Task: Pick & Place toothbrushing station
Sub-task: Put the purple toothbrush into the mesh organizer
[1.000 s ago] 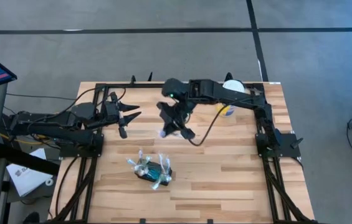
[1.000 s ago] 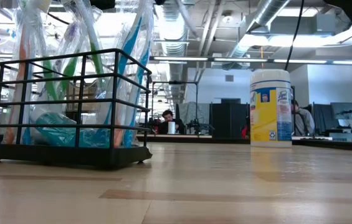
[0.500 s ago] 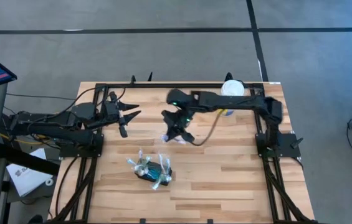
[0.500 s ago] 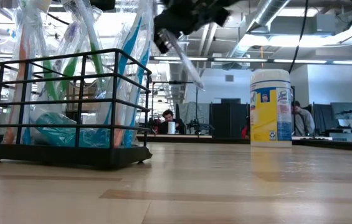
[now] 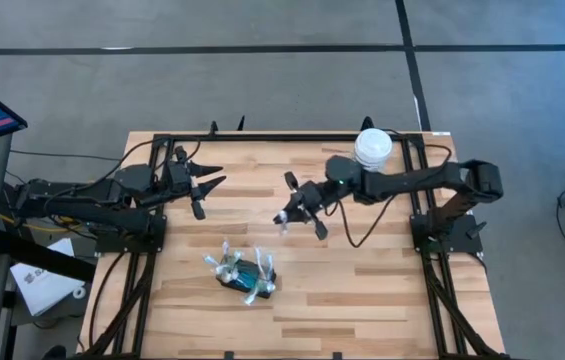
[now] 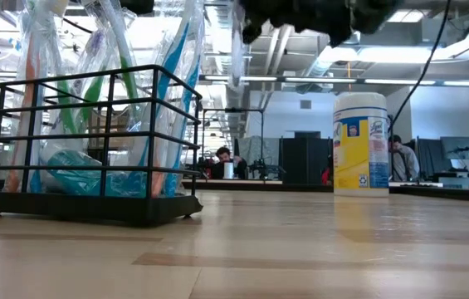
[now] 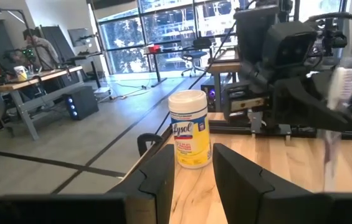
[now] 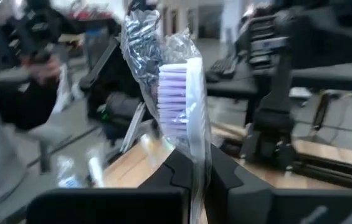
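Observation:
The toothbrushing station [image 5: 242, 272] is a black wire holder standing on its base near the table's front, with several wrapped toothbrushes upright in it; it fills the left of the low view [image 6: 93, 141]. My right gripper [image 5: 288, 213] hangs over the table's middle, above and to the right of the station, shut on a clear-wrapped toothbrush [image 8: 177, 93] with purple bristles. My left gripper [image 5: 207, 184] waits open at the table's left, and its two fingers stand apart in its wrist view [image 7: 191, 180]. My right gripper pinches the wrapped toothbrush between its two fingers just below the bristled head [image 8: 195, 146]. The fingers reach in level from the table's right side and lie across the brush. The brush stands upright, head up, with its lower end [image 6: 236, 58] hanging clear of the table.
A white-lidded, yellow-labelled wipes canister [image 5: 372, 148] [image 6: 361, 143] stands at the far right edge, behind my right arm. Black frame rails [image 5: 262, 137] run along the table's far edge and sides. Bare wood lies between the station and the canister.
My right gripper has gone down and toward the table's right edge, swinging from pointing toward the table's front to pointing more to the left as the arm folded back. The toothbrush went with it and now hangs nearly upright instead of slanted. The station has kept still.

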You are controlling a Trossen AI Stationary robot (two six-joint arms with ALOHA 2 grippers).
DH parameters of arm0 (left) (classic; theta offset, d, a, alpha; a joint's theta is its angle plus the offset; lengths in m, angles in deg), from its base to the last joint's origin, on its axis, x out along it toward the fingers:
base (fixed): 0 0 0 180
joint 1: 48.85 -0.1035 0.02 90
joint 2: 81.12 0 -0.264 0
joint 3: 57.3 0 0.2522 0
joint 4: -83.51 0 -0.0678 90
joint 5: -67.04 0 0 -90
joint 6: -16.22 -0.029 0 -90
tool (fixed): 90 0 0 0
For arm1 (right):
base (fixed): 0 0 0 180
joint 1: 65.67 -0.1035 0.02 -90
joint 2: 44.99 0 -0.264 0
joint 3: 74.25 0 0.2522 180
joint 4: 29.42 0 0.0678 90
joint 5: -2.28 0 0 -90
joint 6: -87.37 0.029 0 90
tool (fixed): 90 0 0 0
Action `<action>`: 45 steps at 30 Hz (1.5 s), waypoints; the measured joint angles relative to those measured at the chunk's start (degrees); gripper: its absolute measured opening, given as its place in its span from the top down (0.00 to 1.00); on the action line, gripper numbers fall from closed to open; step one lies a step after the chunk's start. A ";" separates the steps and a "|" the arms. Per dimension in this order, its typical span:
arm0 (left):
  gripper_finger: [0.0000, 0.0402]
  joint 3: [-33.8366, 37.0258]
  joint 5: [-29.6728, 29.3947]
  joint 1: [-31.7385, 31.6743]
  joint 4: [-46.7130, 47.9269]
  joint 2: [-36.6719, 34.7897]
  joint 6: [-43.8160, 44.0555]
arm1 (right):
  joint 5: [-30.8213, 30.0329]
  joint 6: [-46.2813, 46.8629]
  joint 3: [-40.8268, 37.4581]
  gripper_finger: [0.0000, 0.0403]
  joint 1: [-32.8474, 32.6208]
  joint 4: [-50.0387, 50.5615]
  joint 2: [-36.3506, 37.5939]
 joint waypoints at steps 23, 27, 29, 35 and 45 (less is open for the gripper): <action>0.74 0.00 0.00 -0.03 -0.38 0.00 0.15 | -20.18 1.43 -3.53 0.99 -14.14 -6.84 -0.02; 0.74 0.00 0.00 -0.03 -0.44 0.01 0.15 | -23.05 1.05 -3.49 0.98 -15.85 -9.20 -2.32; 0.74 0.00 0.00 -0.03 -0.53 0.00 0.15 | -23.18 1.07 -3.00 0.98 -16.22 -11.50 -4.07; 0.74 0.00 0.00 -0.03 -0.87 0.02 0.17 | -23.22 2.34 -1.24 0.98 -16.26 -16.28 -10.52; 0.74 0.00 0.00 -0.03 -0.87 0.02 0.63 | -23.21 2.33 -0.30 0.98 -17.82 -16.09 -11.47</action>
